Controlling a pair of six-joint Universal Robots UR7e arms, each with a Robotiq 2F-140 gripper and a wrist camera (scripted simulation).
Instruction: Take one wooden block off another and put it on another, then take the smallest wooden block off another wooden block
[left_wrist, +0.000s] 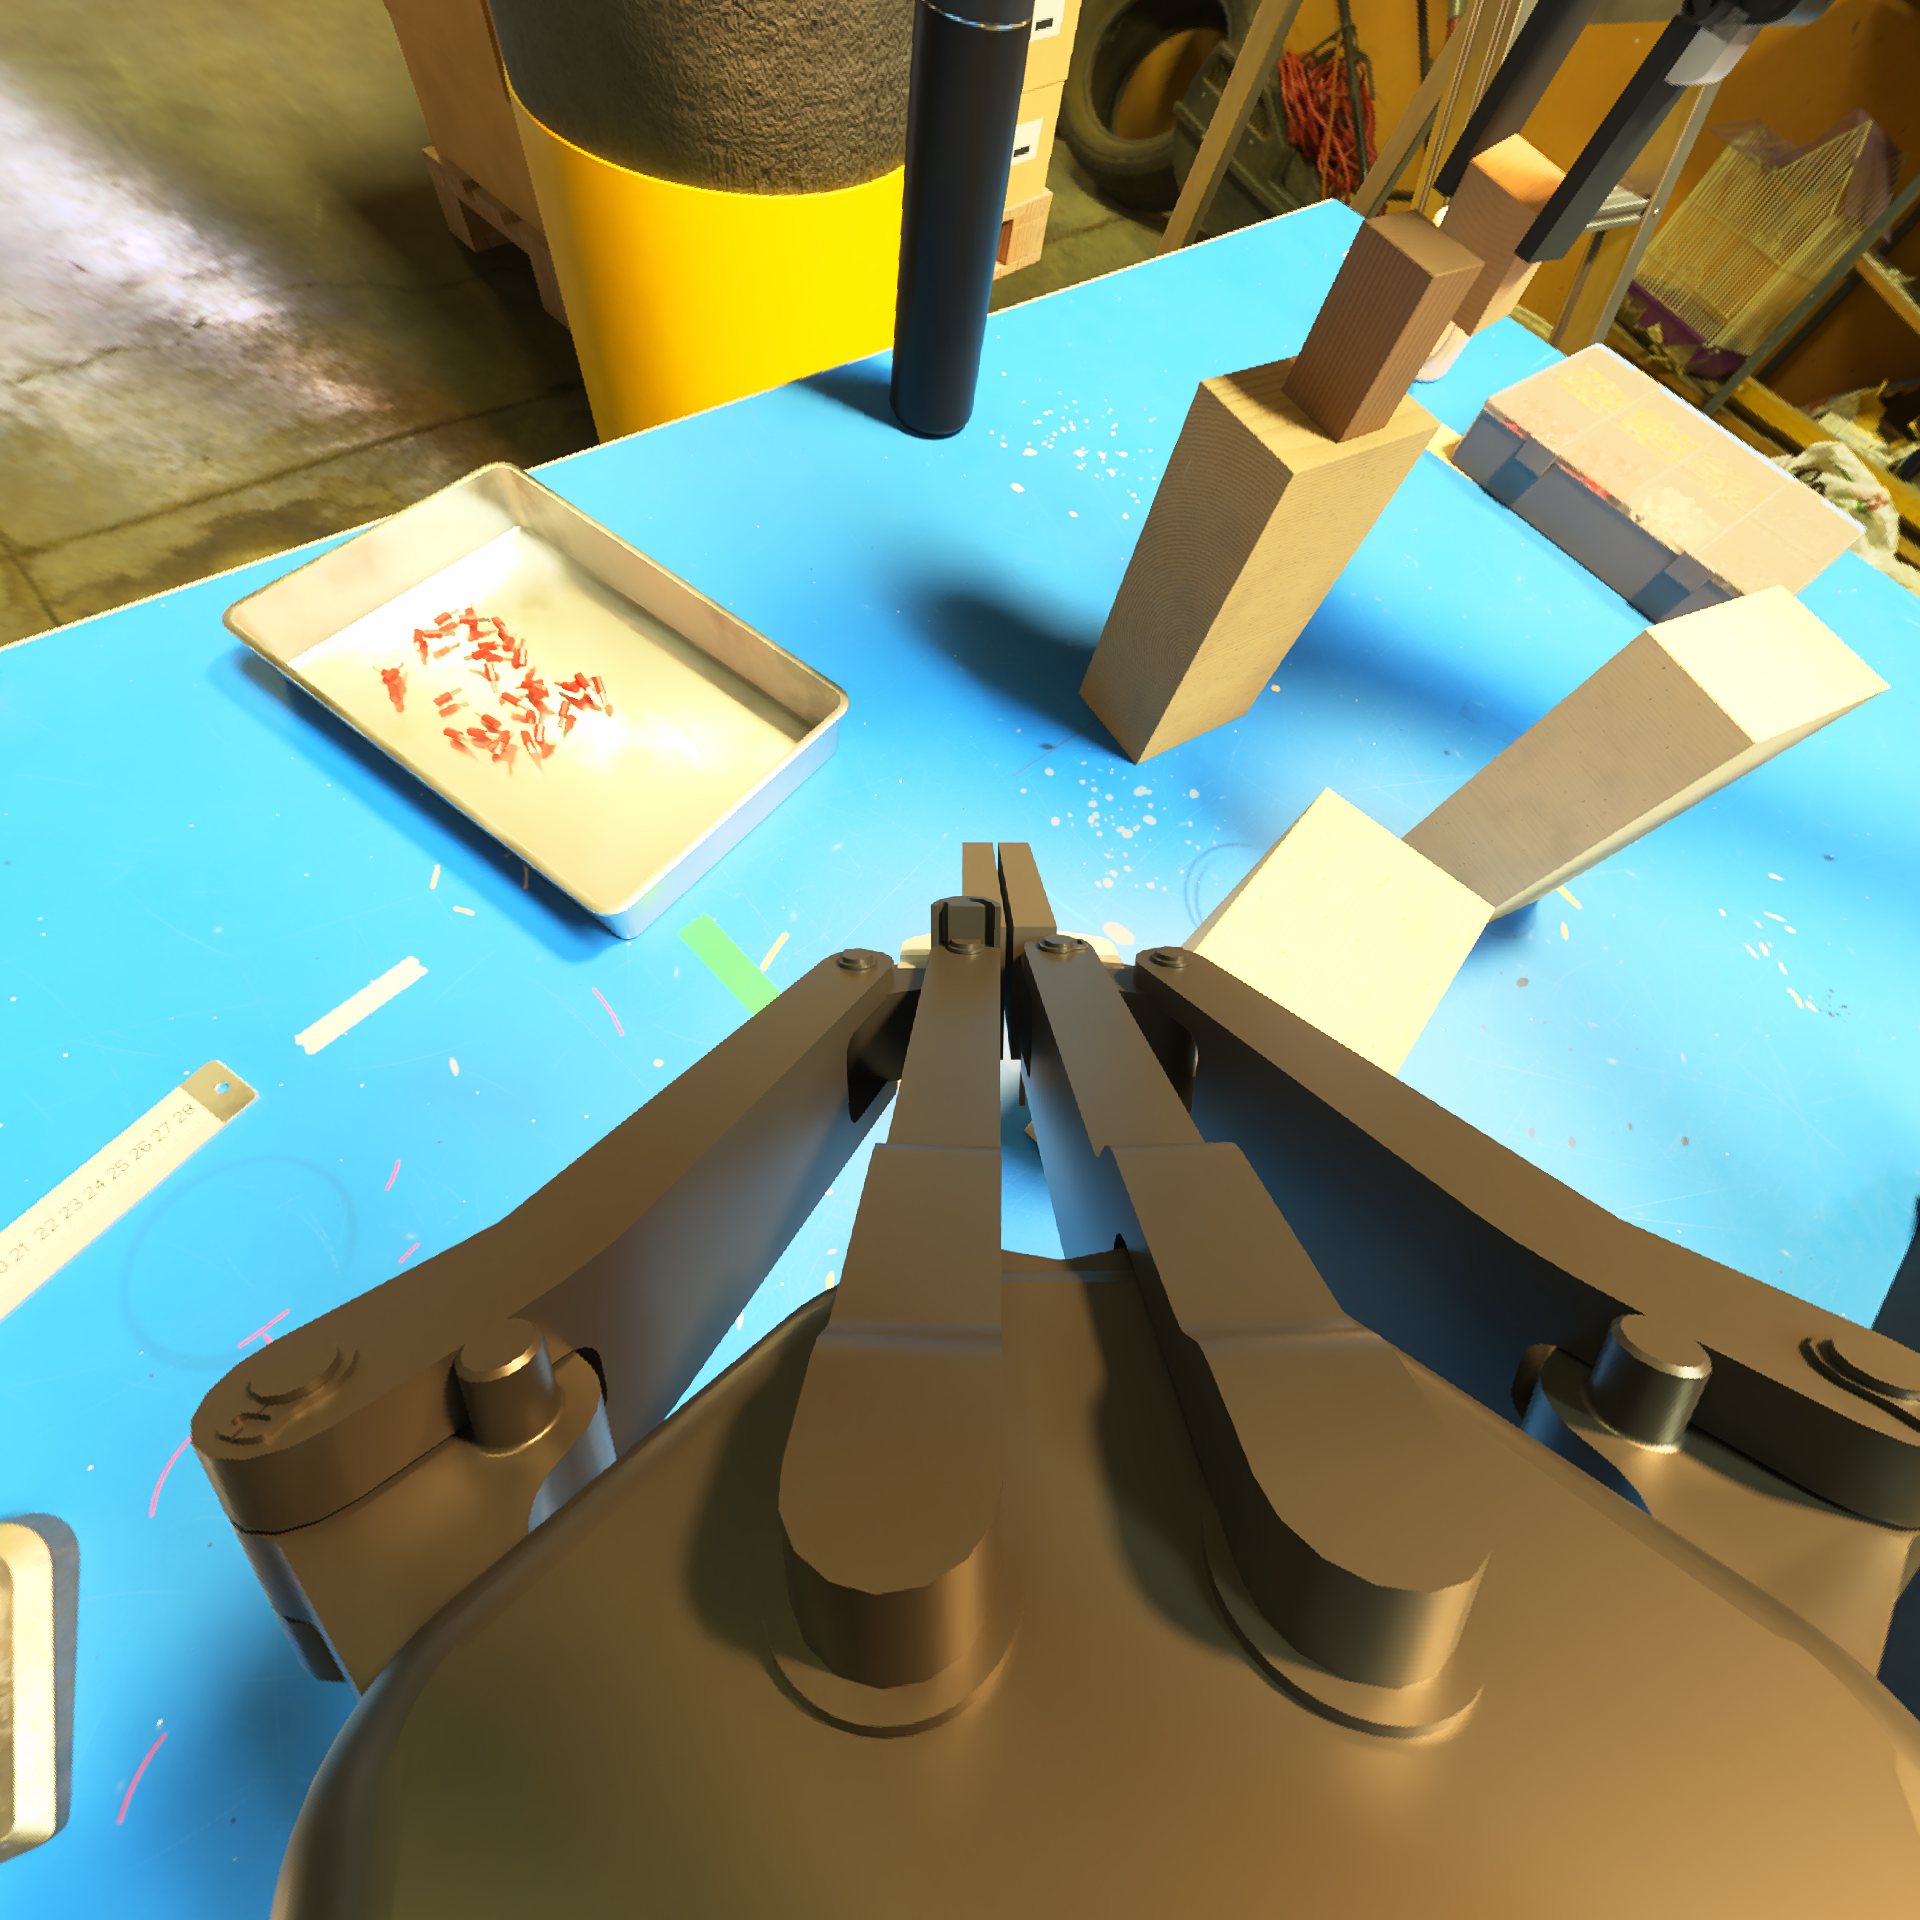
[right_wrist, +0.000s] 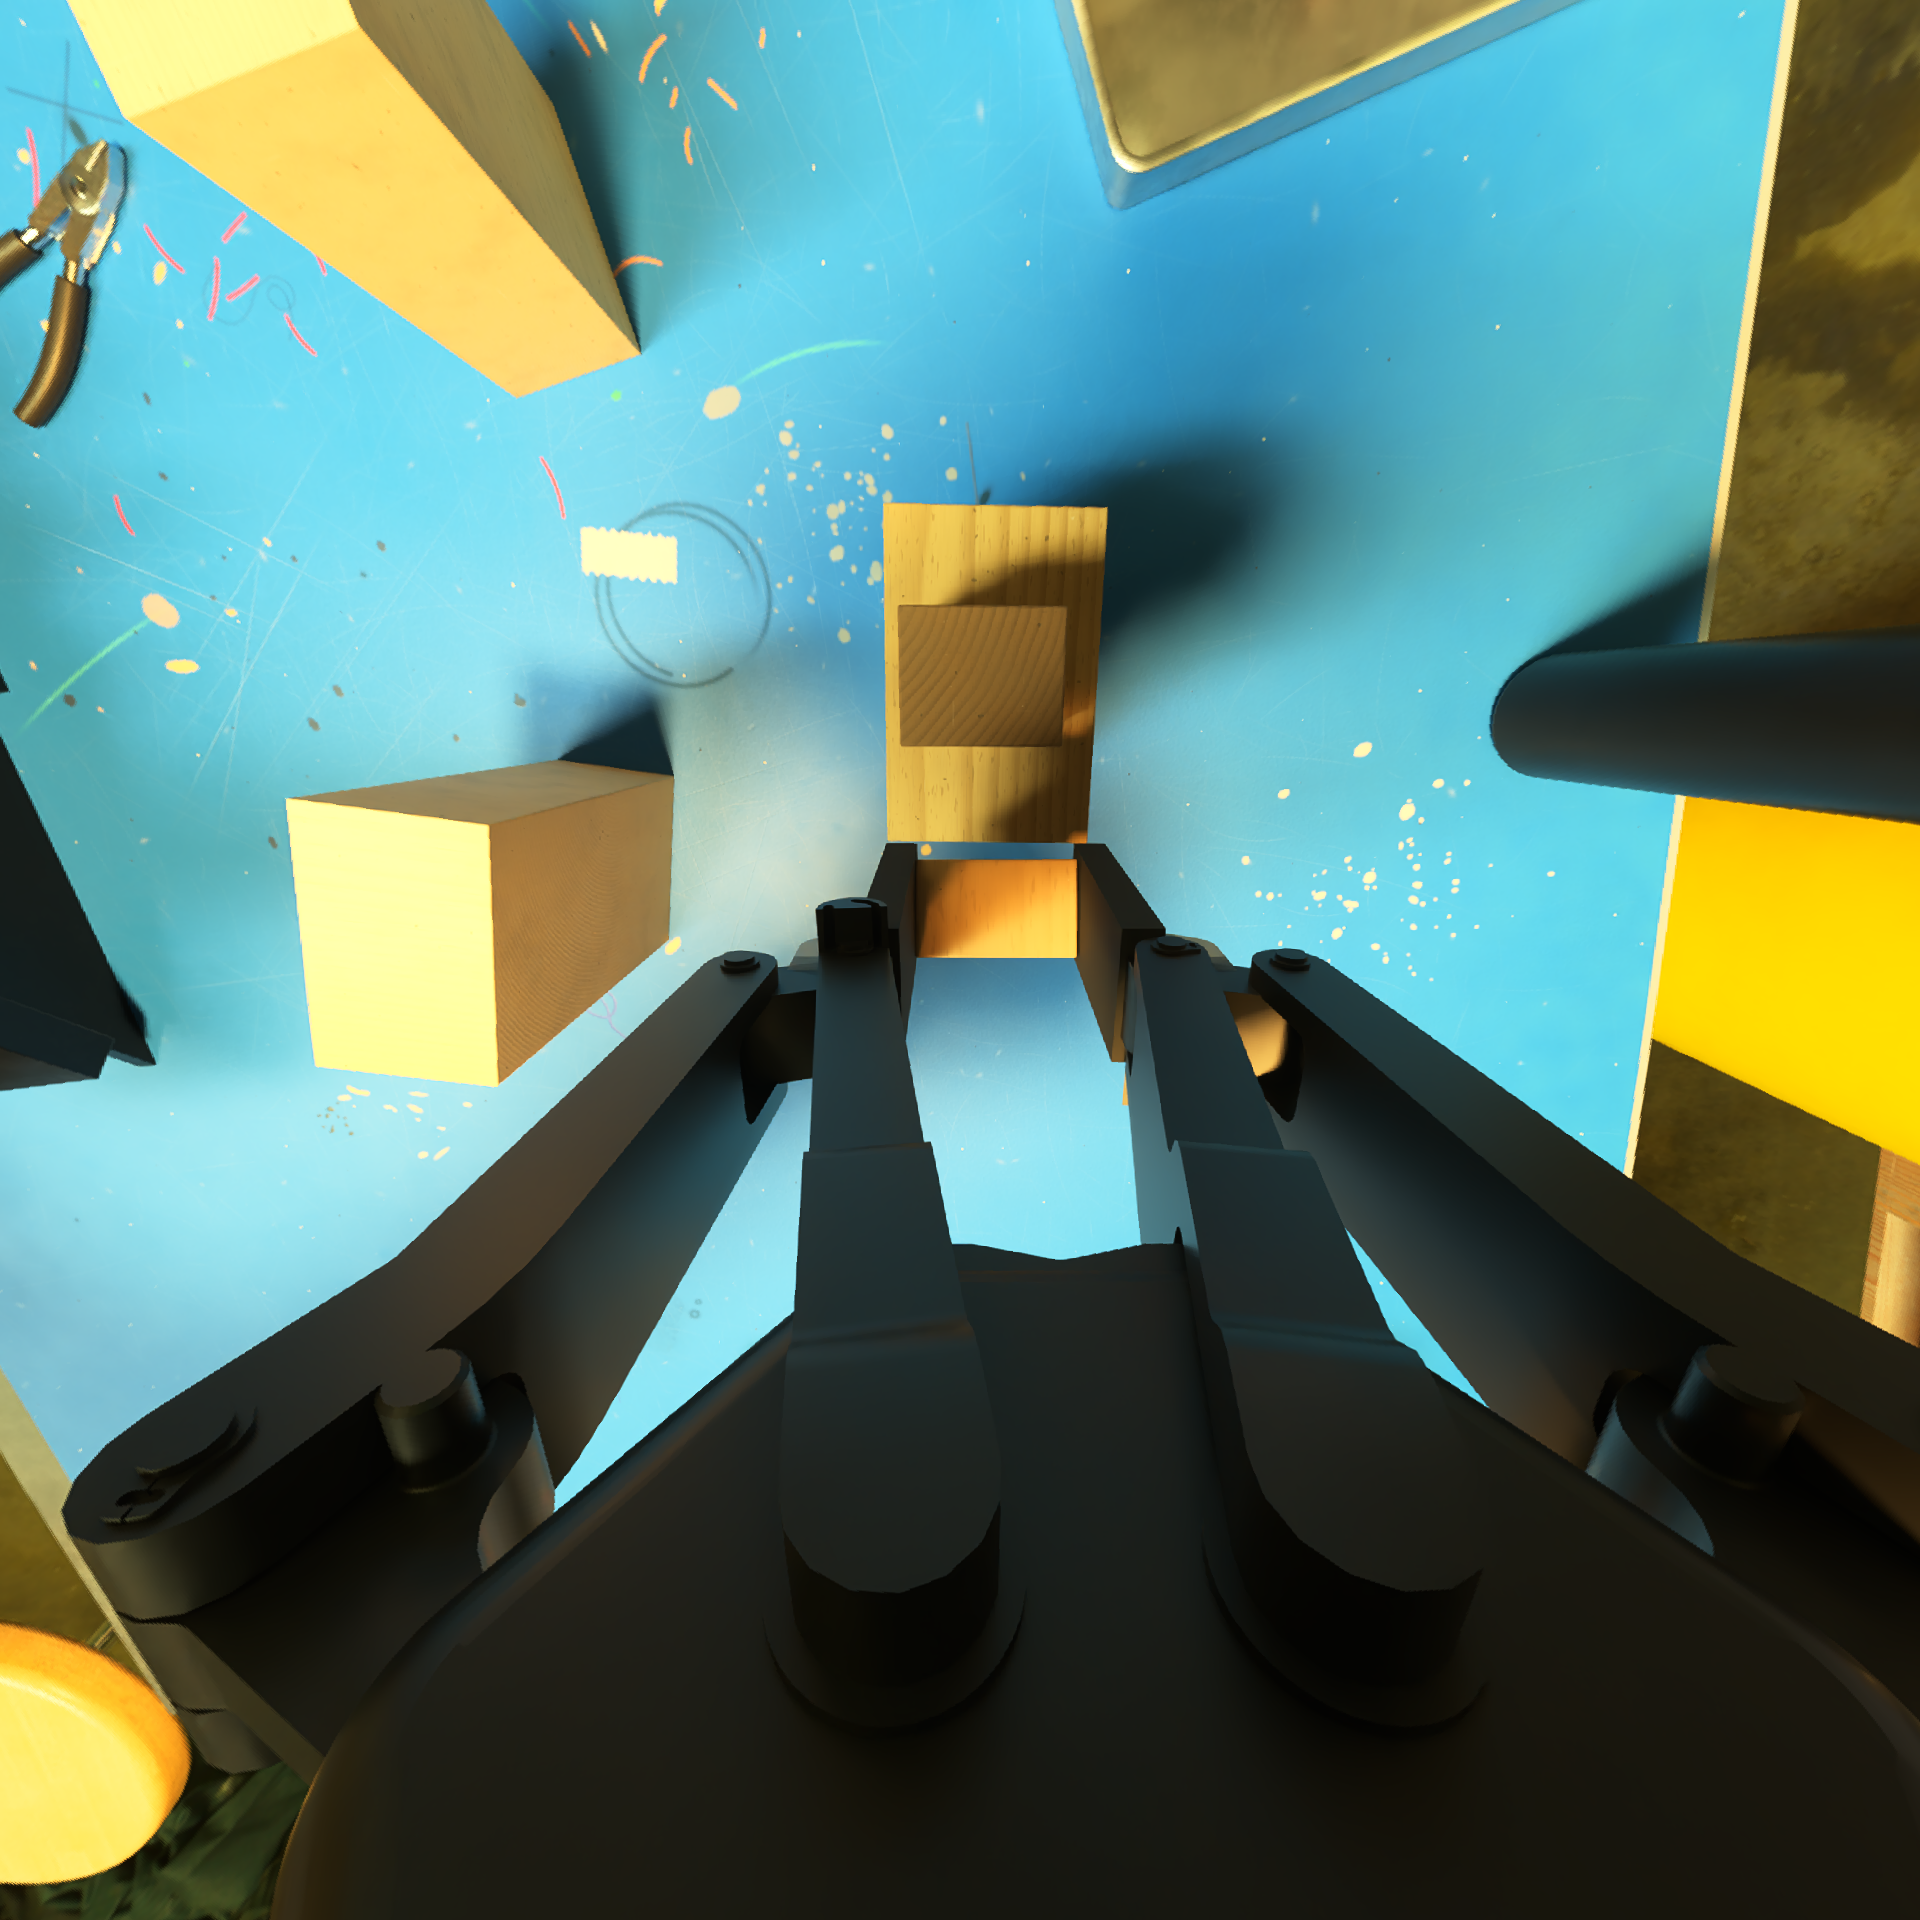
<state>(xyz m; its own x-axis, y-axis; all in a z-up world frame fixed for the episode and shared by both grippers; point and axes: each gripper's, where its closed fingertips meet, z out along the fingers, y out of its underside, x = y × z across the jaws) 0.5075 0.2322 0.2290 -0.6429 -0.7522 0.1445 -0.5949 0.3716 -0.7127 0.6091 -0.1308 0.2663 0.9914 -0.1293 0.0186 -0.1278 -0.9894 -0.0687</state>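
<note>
A tall pale wooden block (left_wrist: 1247, 551) stands on the blue table (left_wrist: 935, 623) with a smaller dark brown block (left_wrist: 1371, 322) on top. From above they show as a pale top (right_wrist: 992, 561) and a dark square (right_wrist: 982, 675). My right gripper (right_wrist: 997, 873) is shut on a small orange-brown wooden block (right_wrist: 997, 909) and holds it in the air just beside that stack; this block also shows in the left wrist view (left_wrist: 1496, 218). My left gripper (left_wrist: 997, 873) is shut and empty, low over the table.
Two more pale blocks (left_wrist: 1340, 935) (left_wrist: 1652, 727) lie right of my left gripper. A metal tray (left_wrist: 727, 613) of small red parts, a black cylinder (left_wrist: 945, 208), a yellow drum (left_wrist: 707, 270), a ruler (left_wrist: 114, 1184), a flat box (left_wrist: 1652, 499) and pliers (right_wrist: 62, 270) are around.
</note>
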